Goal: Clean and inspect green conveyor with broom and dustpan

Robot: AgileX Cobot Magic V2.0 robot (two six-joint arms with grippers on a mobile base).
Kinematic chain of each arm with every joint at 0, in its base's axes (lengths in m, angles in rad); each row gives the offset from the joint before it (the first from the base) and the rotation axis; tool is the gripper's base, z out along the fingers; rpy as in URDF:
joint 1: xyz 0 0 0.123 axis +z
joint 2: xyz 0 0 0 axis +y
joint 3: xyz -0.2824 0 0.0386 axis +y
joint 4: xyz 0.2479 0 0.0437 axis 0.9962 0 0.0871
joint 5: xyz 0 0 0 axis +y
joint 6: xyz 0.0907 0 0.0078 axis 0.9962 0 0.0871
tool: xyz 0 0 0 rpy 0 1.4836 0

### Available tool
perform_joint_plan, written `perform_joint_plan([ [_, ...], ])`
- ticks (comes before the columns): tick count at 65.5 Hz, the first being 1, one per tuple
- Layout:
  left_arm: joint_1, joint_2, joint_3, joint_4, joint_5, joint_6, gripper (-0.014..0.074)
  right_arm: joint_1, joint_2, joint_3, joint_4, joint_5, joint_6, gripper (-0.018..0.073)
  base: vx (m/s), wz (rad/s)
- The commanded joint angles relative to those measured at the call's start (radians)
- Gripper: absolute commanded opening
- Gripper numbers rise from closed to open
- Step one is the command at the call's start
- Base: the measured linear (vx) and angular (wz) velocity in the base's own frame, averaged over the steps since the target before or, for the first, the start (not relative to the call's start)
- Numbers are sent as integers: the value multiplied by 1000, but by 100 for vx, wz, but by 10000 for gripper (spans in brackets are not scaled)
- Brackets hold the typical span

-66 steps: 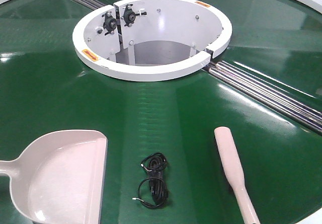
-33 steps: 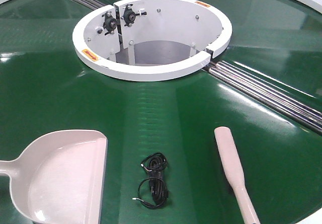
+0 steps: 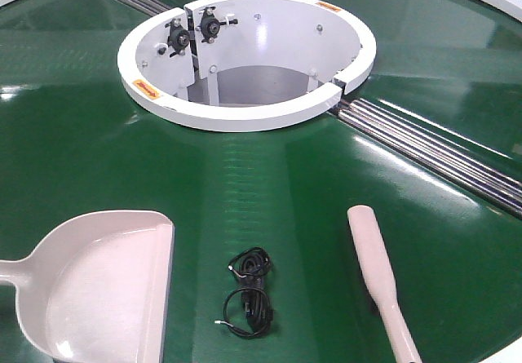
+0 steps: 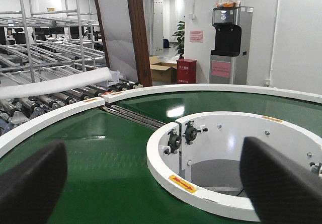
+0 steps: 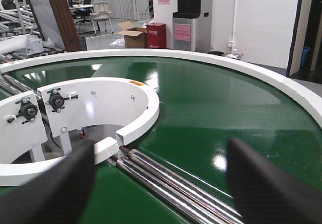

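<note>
The green conveyor (image 3: 98,143) fills the front view, with steel roller strips (image 3: 440,155) across it. The dustpan (image 3: 106,289) lies at the near left, its handle running off the left edge. The broom (image 3: 373,257) lies at the near right, paddle end pointing away. A coiled black cable (image 3: 249,291) lies between them. Neither gripper shows in the front view. My left gripper (image 4: 151,183) is open and empty above the belt (image 4: 100,153). My right gripper (image 5: 161,183) is open and empty above the roller strips (image 5: 166,176).
The white circular hub wall (image 3: 245,114) stands at the belt's middle, with black bearings (image 3: 192,30) inside; it also shows in the left wrist view (image 4: 201,194) and right wrist view (image 5: 136,121). A white outer rim (image 5: 282,83) bounds the belt. Racks and a water dispenser (image 4: 229,43) stand beyond.
</note>
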State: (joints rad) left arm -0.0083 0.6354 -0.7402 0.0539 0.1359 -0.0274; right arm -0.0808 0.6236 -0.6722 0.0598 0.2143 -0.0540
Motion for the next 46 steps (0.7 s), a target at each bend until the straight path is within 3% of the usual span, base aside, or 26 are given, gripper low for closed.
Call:
perform_joint_plan([
  [1,-6,2,-35,-4,-69,0,710,-1,5,-33,-3,-80,0,705,0,0],
  [14,-6,2,-35,-4,-69,0,650,-1,5,-33,55,-40,4,713,0,0],
  [20,-6,4,-35,-4,-69,0,619,22,14,-36,105,41,-96,698,0,0],
  [25,-6,5,-35,-4,-69,0,597,89,42,-56,173,117,-234,683,0,0],
  [30,-6,10,-35,-4,-69,0,580,162,97,-85,243,160,-305,670,0,0],
  [39,-6,15,-35,-3,-69,0,578,268,248,-145,275,200,-284,643,0,0],
  [46,-6,15,-35,-3,-67,0,578,289,389,-212,261,276,-249,630,0,0],
])
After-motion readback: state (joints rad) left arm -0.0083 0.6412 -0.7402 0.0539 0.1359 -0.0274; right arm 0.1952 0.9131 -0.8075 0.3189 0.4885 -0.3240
